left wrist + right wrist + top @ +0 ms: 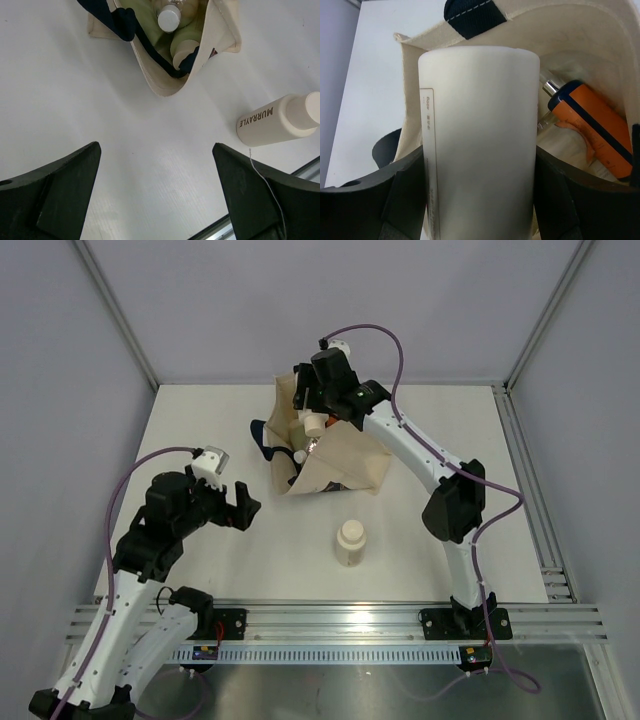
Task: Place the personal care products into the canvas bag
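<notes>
Right hand [480, 200] is gripping the cream-white bottle [480, 115] over the canvas bag [350, 465]. Left hand [157, 195] is gaping empty. Next, probably: releasing inside.

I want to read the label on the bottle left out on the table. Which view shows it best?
Left wrist: the beige bottle appears close at right, its MURRAYLE lettering legible. Top external shows it small, text unreadable. Right wrist does not show it.

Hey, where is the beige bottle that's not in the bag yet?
In the top view the beige bottle sits on the table, on the near side of the canvas bag, to the right of the open left hand.
</notes>
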`<action>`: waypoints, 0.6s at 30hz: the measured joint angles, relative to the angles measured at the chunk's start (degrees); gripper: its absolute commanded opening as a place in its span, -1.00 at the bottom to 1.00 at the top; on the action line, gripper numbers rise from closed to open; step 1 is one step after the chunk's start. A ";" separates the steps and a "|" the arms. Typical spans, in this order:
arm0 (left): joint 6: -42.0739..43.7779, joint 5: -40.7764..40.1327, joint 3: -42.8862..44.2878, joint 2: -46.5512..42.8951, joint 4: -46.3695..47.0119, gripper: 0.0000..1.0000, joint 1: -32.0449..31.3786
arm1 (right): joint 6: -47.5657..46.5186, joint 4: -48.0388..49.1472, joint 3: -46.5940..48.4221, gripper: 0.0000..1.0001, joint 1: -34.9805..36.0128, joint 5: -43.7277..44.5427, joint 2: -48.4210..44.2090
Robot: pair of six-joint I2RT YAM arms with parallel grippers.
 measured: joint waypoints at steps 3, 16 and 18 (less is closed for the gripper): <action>-0.02 0.79 0.00 0.81 -0.70 0.97 0.00 | 0.44 0.17 1.42 0.59 0.17 1.42 1.01; -1.81 5.44 0.00 0.48 -0.61 0.98 0.00 | -2.84 6.51 3.08 0.99 0.22 0.39 1.66; -2.40 5.42 0.00 0.22 -0.39 0.97 0.00 | -6.12 7.45 1.25 0.99 0.22 -2.47 0.00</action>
